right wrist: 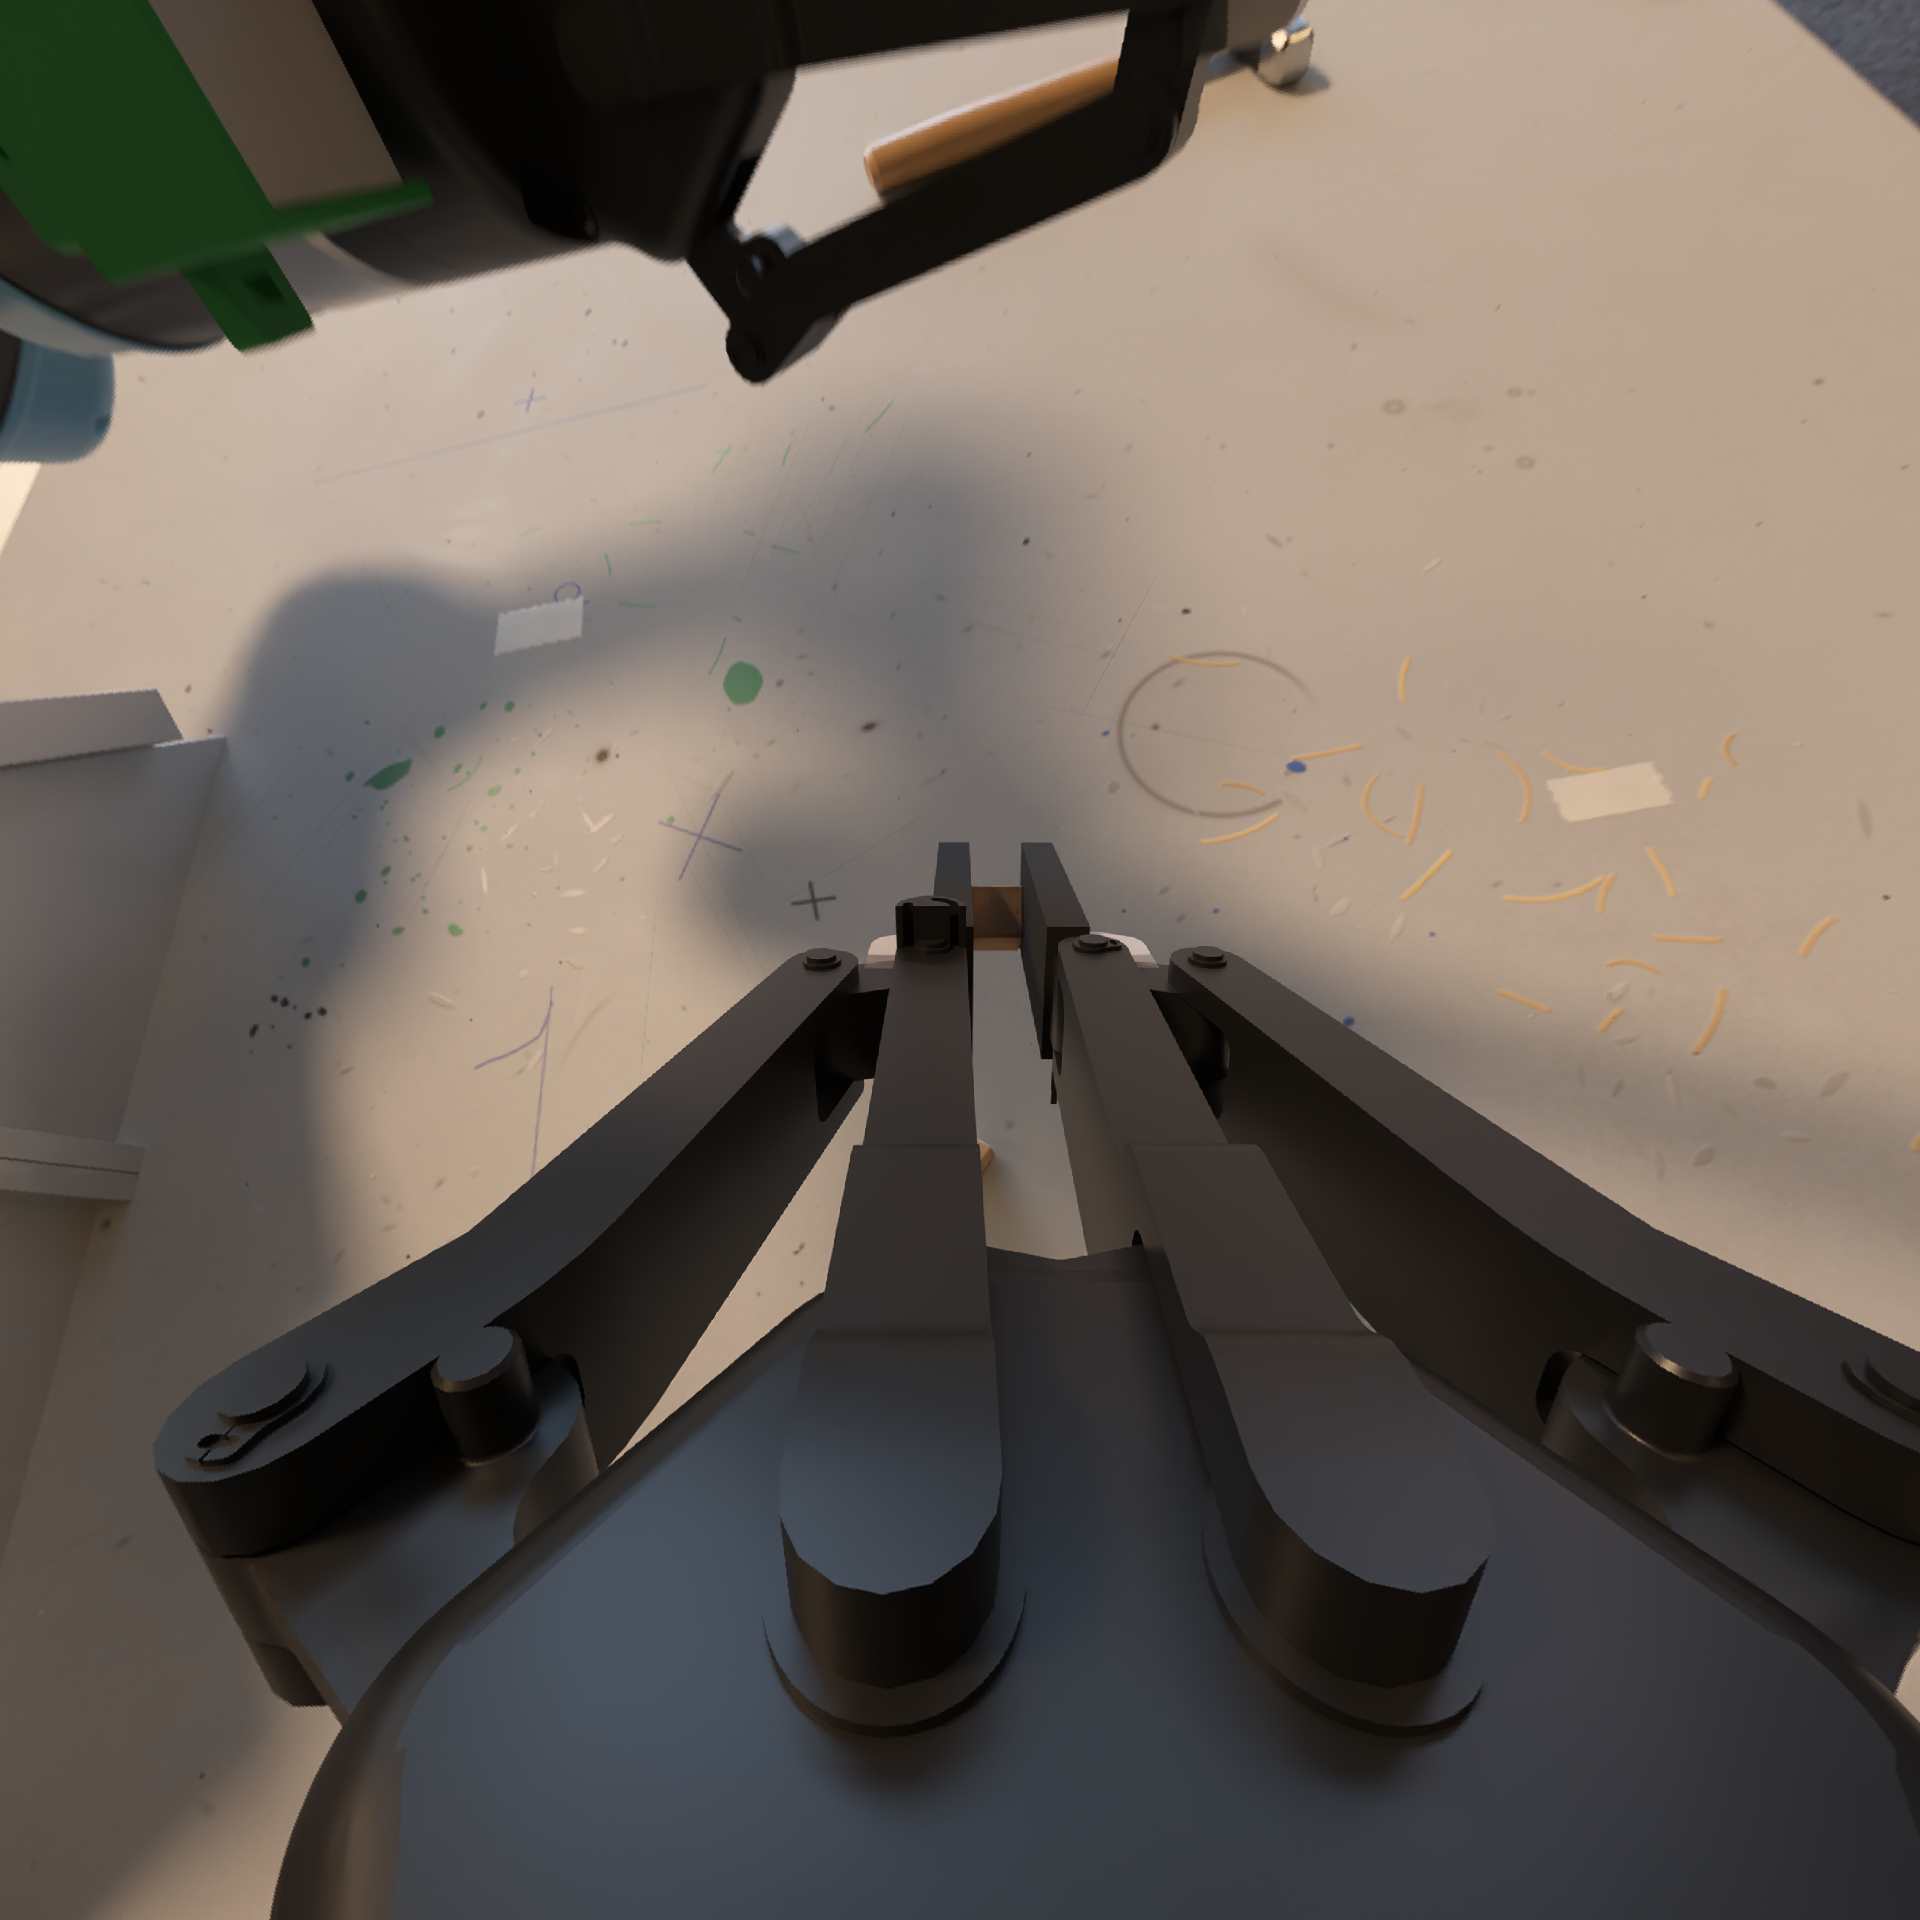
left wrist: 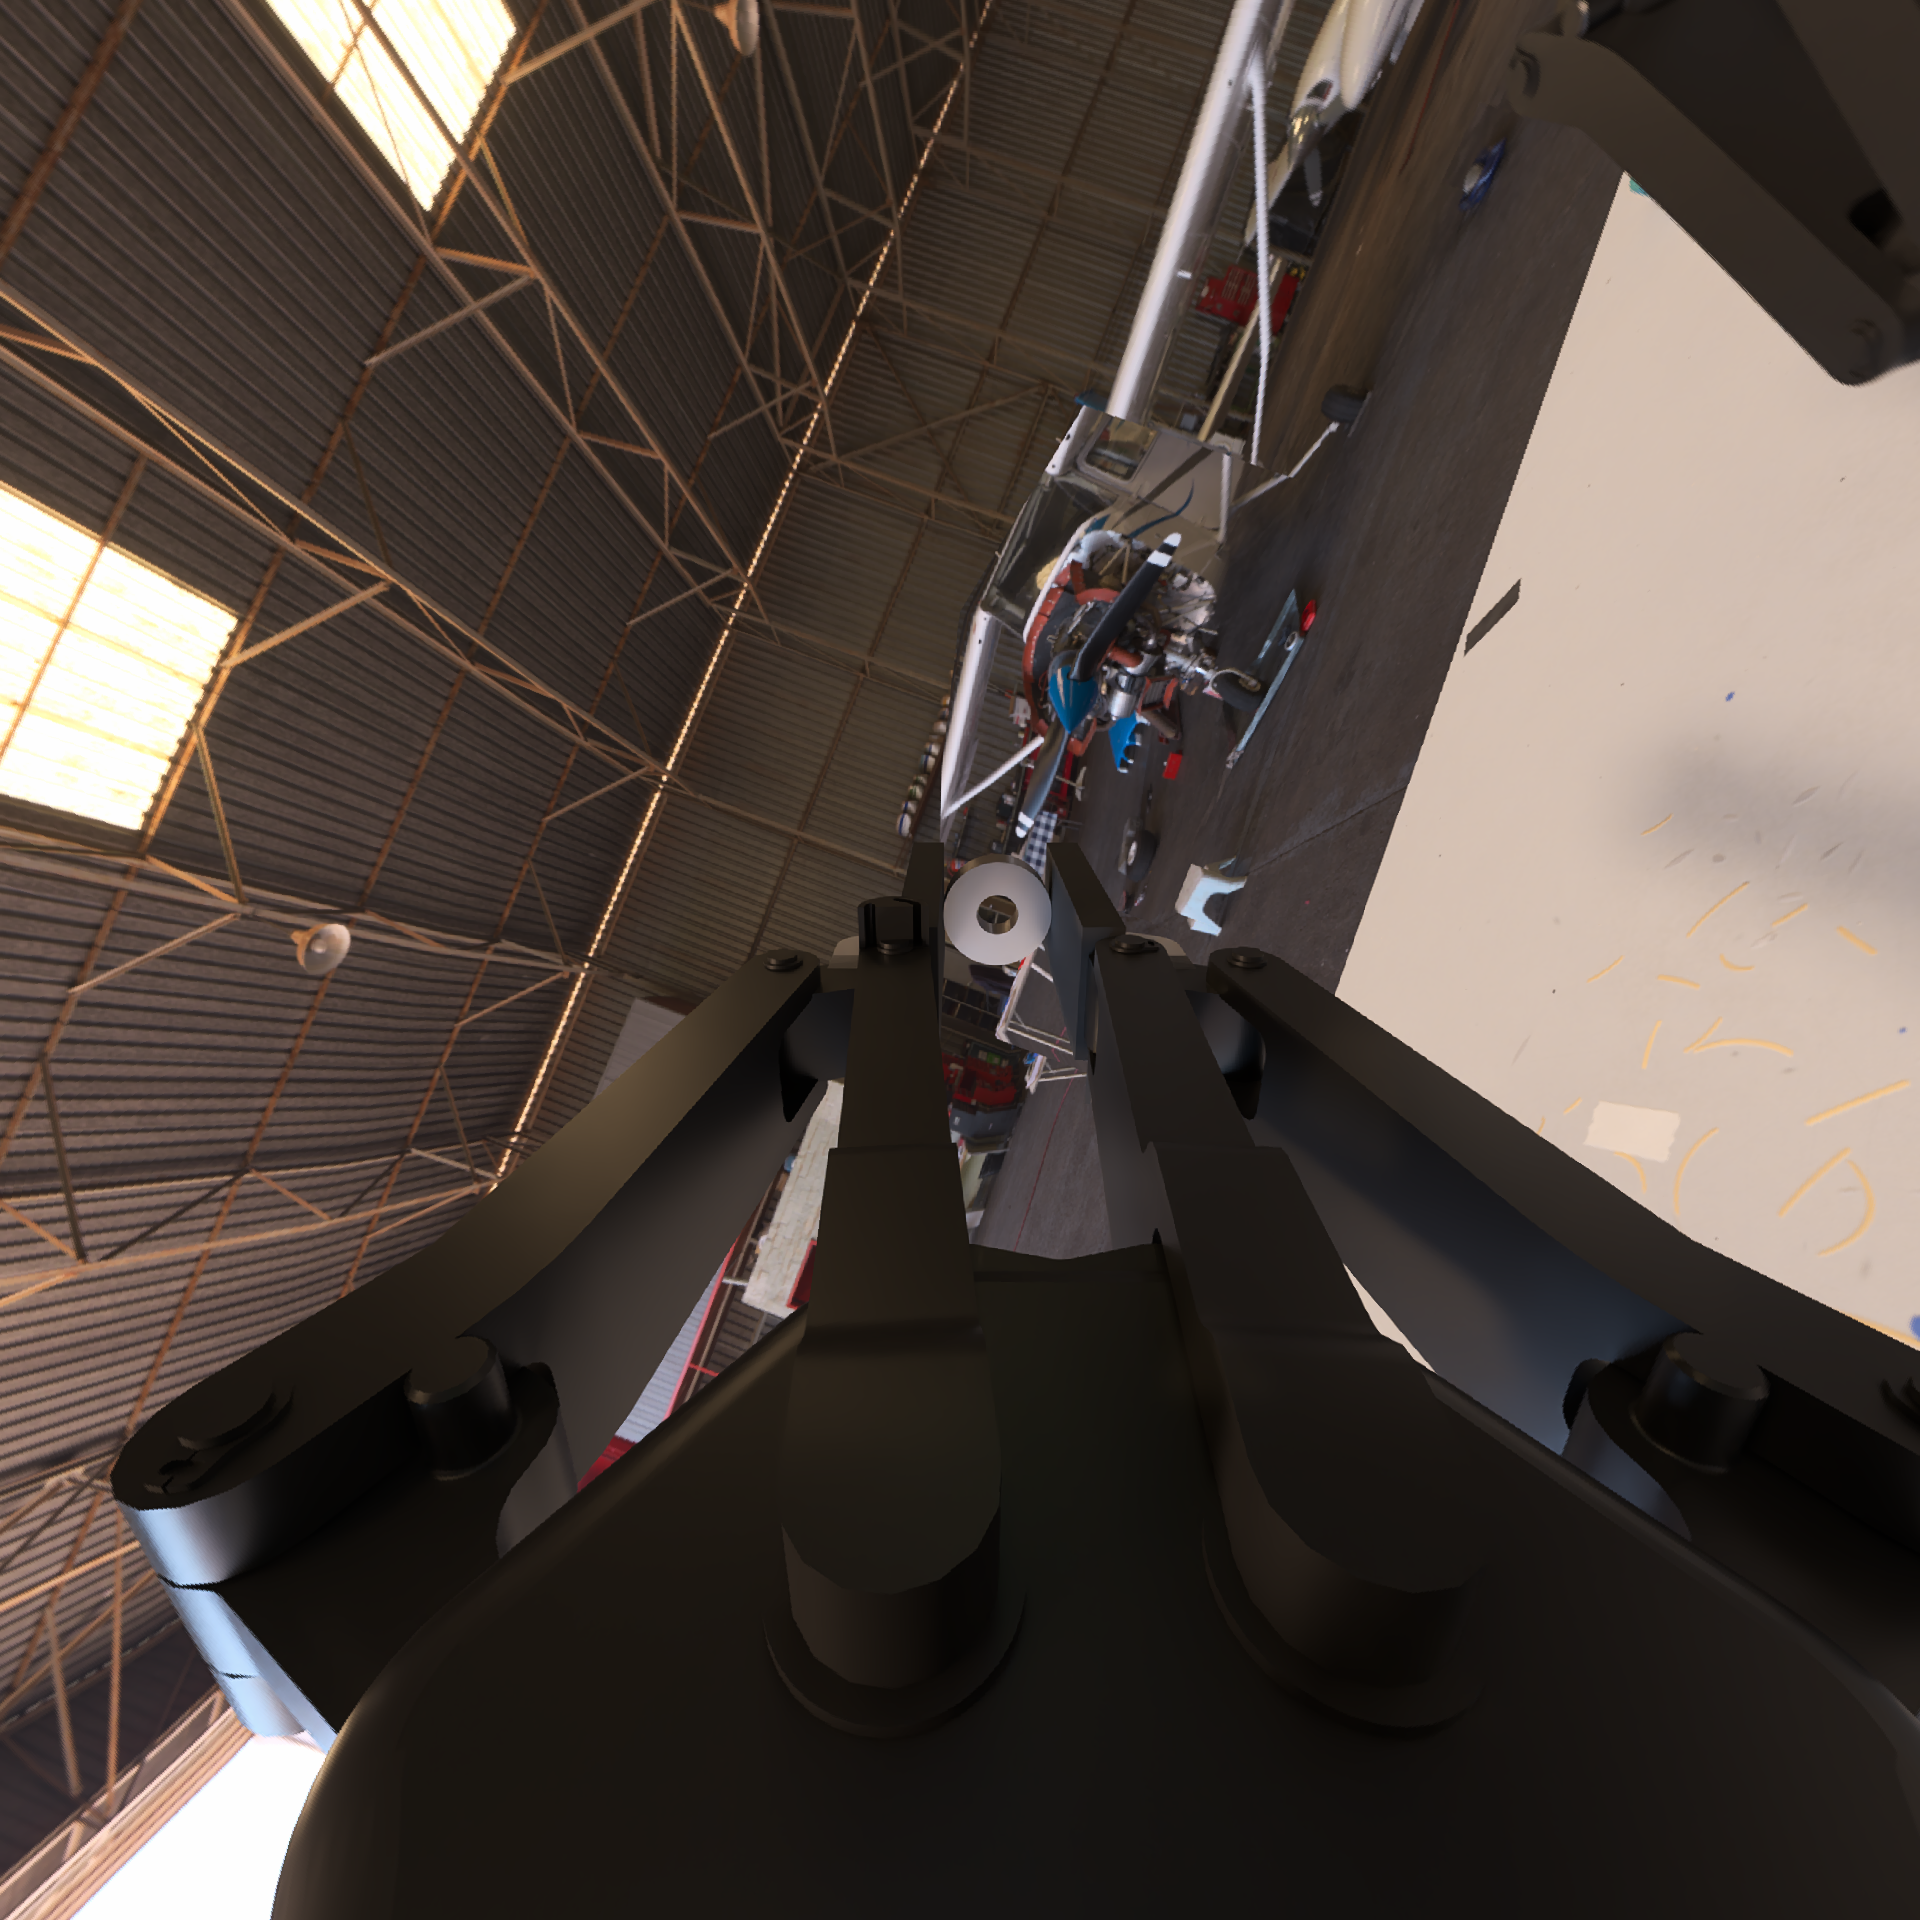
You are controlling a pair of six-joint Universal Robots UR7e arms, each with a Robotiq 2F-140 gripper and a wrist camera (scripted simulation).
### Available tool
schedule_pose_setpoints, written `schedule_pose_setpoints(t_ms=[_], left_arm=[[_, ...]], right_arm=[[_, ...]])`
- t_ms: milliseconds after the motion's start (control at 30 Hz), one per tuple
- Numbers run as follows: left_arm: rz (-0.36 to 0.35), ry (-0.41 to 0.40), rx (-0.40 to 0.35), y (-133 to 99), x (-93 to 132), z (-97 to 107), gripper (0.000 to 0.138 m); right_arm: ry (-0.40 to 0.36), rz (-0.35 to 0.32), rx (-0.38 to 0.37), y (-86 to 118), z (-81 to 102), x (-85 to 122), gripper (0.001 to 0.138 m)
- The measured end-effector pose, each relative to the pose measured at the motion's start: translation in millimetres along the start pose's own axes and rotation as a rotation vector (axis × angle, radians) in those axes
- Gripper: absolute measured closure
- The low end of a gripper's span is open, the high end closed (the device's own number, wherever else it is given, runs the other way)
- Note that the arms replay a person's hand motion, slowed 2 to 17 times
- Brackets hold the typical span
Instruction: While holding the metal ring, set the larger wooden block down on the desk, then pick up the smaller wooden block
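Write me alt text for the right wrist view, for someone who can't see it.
The right tool points down at a pale, scuffed desk, its fingers closed on a small wooden block. At the top, the other arm's tool hangs over a wooden-handled hammer lying on the desk, with its metal head beyond.

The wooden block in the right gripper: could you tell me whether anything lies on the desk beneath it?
Nothing visible does. The right gripper holds the wooden block over bare desk; the hammer lies far off.
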State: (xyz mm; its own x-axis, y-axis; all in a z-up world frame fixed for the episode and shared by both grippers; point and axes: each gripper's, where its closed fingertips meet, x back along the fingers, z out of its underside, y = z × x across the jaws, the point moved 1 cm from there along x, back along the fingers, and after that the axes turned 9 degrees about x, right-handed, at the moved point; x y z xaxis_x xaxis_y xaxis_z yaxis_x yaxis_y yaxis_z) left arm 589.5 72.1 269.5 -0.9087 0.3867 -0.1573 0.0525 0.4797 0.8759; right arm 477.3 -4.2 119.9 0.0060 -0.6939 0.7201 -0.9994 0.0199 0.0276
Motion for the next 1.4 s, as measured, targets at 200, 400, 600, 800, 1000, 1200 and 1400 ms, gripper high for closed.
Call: schedule_pose_setpoints(t_ms=[200,400,600,800,1000,1200,1400], left_arm=[[0.002,-0.015,0.009,2.1,1.9,-3.4,0.113],[0.020,-0.021,-0.002,-3.6,1.1,-7.3,0.113],[0.038,-0.024,-0.014,-10.1,-0.4,-10.2,0.113],[0.046,-0.031,-0.016,-12.9,-1.0,-12.6,0.113],[0.043,-0.048,-0.005,-11.8,0.1,-16.1,0.113],[0.043,-0.059,0.009,-10.2,2.0,-18.4,0.113],[0.039,-0.064,0.017,-7.7,3.1,-20.1,0.113]], right_arm=[[0.078,-0.015,0.029,15.3,25.5,-33.3,0.126],[0.139,-0.023,0.084,29.4,43.3,-56.6,0.126],[0.171,-0.011,0.141,36.4,53.4,-70.6,0.126],[0.199,-0.017,0.166,41.6,62.3,-78.5,0.126],[0.186,0.000,0.162,41.9,61.9,-78.4,0.105],[0.194,0.063,0.188,38.8,64.9,-72.7,0.098],[0.170,0.102,0.241,42.6,64.3,-61.3,0.098]])
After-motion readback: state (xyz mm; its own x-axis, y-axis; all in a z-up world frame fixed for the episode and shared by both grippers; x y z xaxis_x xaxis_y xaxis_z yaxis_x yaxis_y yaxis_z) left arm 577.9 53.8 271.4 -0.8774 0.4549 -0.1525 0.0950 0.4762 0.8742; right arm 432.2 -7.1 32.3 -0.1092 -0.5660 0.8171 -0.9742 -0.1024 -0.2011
